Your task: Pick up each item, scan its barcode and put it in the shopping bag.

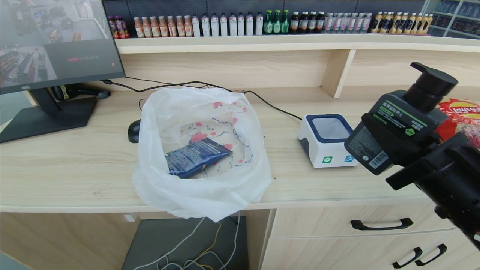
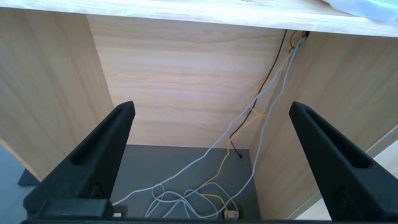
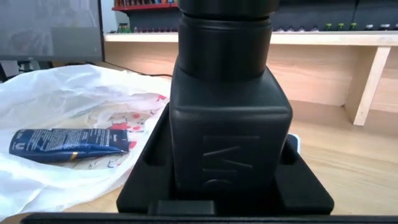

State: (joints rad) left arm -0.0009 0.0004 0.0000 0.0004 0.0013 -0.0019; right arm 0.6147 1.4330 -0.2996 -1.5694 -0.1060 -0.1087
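My right gripper is shut on a black pump bottle, held tilted in the air just right of the white barcode scanner, its barcode label facing down and left. In the right wrist view the bottle stands between the fingers. The white plastic shopping bag lies open in the middle of the counter with a blue packet inside; the packet and the bag appear beyond the bottle. My left gripper hangs open below the counter edge, empty.
A red chips bag lies on the counter behind the bottle. A monitor on its stand, a handheld scanner and a black mouse sit at left. Cables hang under the counter. Drawers lie below right.
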